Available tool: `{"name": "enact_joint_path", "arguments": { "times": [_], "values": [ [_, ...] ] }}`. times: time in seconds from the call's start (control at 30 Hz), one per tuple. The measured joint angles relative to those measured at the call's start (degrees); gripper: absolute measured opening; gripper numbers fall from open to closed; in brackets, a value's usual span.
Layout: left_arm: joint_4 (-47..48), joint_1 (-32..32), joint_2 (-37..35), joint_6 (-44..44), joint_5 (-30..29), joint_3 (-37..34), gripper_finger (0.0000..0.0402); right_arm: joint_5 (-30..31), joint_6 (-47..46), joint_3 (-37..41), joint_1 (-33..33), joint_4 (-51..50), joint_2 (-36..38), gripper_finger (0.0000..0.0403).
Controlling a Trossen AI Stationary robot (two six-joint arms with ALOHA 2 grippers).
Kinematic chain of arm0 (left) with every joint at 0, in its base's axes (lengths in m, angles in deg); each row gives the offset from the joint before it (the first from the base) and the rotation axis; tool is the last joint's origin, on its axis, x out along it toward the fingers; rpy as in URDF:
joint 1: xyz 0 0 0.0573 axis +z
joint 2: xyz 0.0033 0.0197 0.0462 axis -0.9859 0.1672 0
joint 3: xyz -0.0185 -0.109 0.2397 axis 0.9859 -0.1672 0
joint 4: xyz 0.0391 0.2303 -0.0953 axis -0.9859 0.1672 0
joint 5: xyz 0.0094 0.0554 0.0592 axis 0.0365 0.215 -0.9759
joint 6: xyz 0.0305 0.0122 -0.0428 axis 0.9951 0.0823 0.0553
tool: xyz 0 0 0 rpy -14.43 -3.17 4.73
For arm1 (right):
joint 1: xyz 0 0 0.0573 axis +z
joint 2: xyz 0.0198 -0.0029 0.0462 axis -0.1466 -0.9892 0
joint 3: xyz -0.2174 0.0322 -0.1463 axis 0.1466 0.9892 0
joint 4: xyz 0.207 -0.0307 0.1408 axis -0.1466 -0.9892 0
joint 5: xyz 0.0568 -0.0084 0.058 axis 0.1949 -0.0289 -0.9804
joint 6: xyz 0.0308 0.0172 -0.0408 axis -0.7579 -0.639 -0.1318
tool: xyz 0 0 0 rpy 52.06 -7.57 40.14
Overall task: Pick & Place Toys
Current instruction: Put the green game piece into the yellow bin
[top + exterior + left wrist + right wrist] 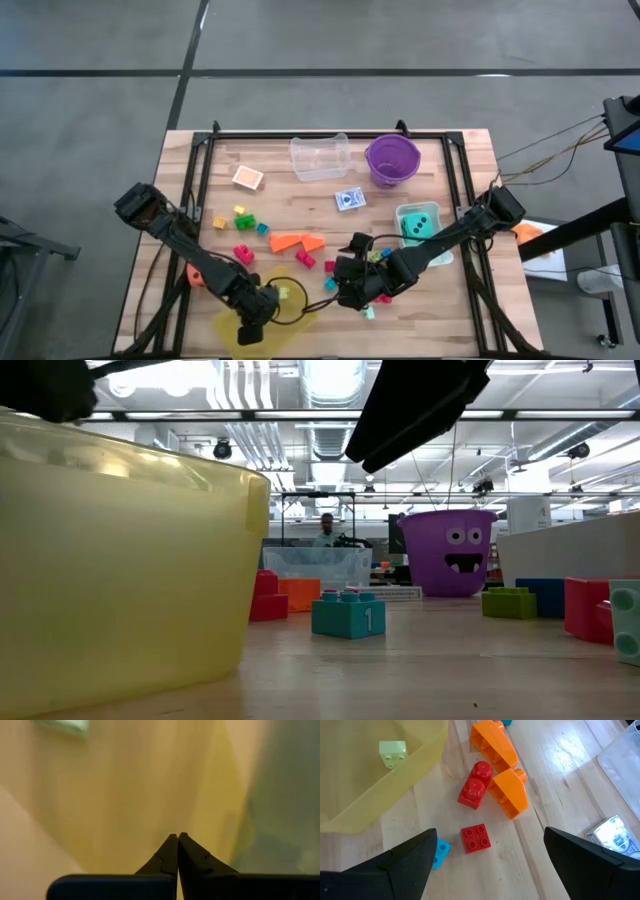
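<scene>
Hovering over yellow tray [232, 330], lower left of frame: left gripper [258, 322], fingers pressed together, nothing held. Green brick [392, 753] lies in tray. Right gripper [487, 865] spread wide above red brick [474, 838]. Risk: grippers near each other, arms could collide.

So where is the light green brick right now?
The light green brick lies inside the yellow tray near the table's front edge, in the high view just left of centre, beside the left claw; red bricks and orange wedges sit outside the tray.
</scene>
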Motion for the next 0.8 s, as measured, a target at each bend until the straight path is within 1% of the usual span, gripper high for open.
{"name": "enact_joint_path", "arguments": {
  "times": [0.1, 0.2, 0.33, 0.57, 0.8],
  "values": [
    [1.4, -1.1, -0.2, -0.4, 5.5, 0.0, 0.0003, -0.1, 0.0, 0.0, 0.0, 0.0, 0.0, 0.0363],
    [6.5, -2.8, -0.3, -2.4, 9.1, 0.0, 0.0003, -0.1, 0.0, 0.0, 0.0, 0.0, 0.0, 0.0363],
    [15.6, -4.9, -0.3, -4.9, 9.3, -0.1, 0.0003, -0.1, 0.0, 0.0, 0.0, 0.0, 0.0, 0.0363],
    [17.8, -5.7, -0.3, -5.8, 8.5, 0.0, 0.0003, -0.1, 0.0, 0.0, 0.1, 0.2, 0.0, 0.0363],
    [27.3, -5.7, -0.3, -5.8, 8.3, 0.0, 0.0003, -0.1, 0.0, 0.0, 0.1, 0.2, 0.0, 0.0363]
  ]
}}
